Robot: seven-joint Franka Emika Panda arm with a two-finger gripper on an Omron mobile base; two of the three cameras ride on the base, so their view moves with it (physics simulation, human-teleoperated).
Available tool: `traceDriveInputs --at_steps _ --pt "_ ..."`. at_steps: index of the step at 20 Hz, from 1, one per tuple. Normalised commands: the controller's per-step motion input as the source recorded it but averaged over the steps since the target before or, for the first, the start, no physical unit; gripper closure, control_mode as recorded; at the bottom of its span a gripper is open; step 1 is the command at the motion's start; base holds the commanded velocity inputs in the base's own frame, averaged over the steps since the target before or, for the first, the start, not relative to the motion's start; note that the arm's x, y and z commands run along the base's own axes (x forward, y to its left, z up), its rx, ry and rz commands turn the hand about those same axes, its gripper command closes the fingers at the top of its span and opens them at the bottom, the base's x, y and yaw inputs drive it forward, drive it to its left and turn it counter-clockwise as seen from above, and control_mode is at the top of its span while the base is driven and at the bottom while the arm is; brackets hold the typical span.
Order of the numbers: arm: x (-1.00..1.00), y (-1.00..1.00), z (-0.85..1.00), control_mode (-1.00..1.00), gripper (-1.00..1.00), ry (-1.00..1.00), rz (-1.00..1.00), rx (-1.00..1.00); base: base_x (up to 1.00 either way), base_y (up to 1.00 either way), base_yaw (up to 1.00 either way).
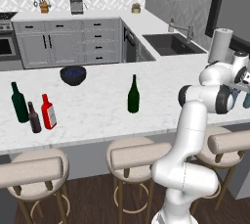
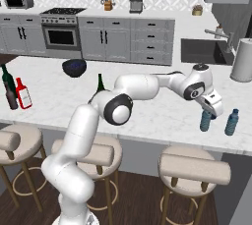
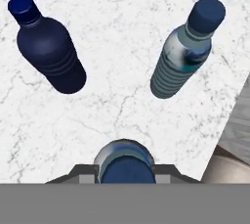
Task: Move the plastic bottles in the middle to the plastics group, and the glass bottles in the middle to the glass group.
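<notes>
Currently, we list:
Gripper (image 3: 126,169): we see it clamped on the pale blue bottle (image 3: 125,162), bottom centre.
Neighbours: navy bottle (image 3: 49,52) upper left, teal bottle (image 3: 185,54) upper right.
Risk: we judge an off-vertical release could tip it.

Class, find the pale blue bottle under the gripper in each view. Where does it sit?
Left base view: pale blue bottle at the far right, near the picture's edge.
Right base view: right of centre, under the gripper.
Hand view: bottom centre, cap toward the camera.
Shared landmark: the pale teal bottle beside it.
</notes>
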Motion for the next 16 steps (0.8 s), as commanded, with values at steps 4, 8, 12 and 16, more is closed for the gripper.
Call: traceDriveInputs --at_steps 4,8,12,16 --pt "0.00 0.00 -0.23 -1.00 1.00 0.00 0.00 0.00 0.00 0.00 0.00" --pt "0.00 0.00 -0.33 -1.00 1.00 0.01 0.00 0.00 0.00 0.00 0.00" --pt "0.00 0.00 -0.13 -1.00 1.00 0.00 0.00 0.00 0.00 0.00 0.00" --pt "0.00 0.00 0.00 -1.00 1.00 0.02 0.00 0.00 0.00 0.00 0.00"
